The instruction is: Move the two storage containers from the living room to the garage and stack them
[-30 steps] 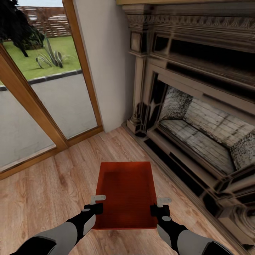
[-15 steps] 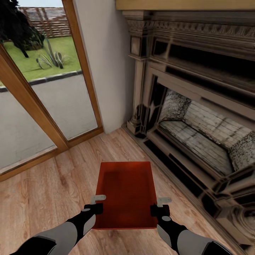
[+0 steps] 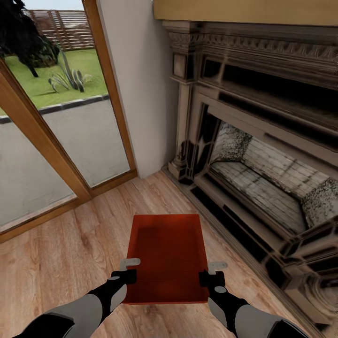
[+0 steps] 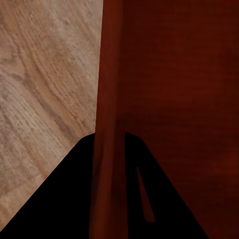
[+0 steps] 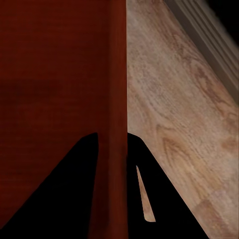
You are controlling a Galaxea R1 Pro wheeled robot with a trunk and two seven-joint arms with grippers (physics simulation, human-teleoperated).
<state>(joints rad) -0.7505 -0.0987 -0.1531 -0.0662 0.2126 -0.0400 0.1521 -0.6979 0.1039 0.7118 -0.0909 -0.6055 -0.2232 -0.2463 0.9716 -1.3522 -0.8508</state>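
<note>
One orange-red storage container (image 3: pixel 166 253) hangs low over the living room's wood plank floor, open top up, held between my two arms. My left gripper (image 3: pixel 127 272) is shut on its left wall near the near corner, and my right gripper (image 3: pixel 212 274) is shut on its right wall. The left wrist view has the ribbed wall (image 4: pixel 107 89) running between the dark fingers of the left gripper (image 4: pixel 109 144). The right wrist view has the other wall (image 5: pixel 117 74) clamped the same way in the right gripper (image 5: pixel 112 144). The garage is out of view.
An ornate dark fireplace (image 3: pixel 263 155) with a low raised hearth runs along the right, close to the container. A white wall pier (image 3: pixel 141 84) stands ahead. Tall wood-framed glass doors (image 3: pixel 56 141) fill the left. Bare plank floor (image 3: pixel 61 253) lies to the left.
The whole picture has shifted slightly, with the fireplace sliding a little down, so the camera has moved. The container and both grippers keep the same hold.
</note>
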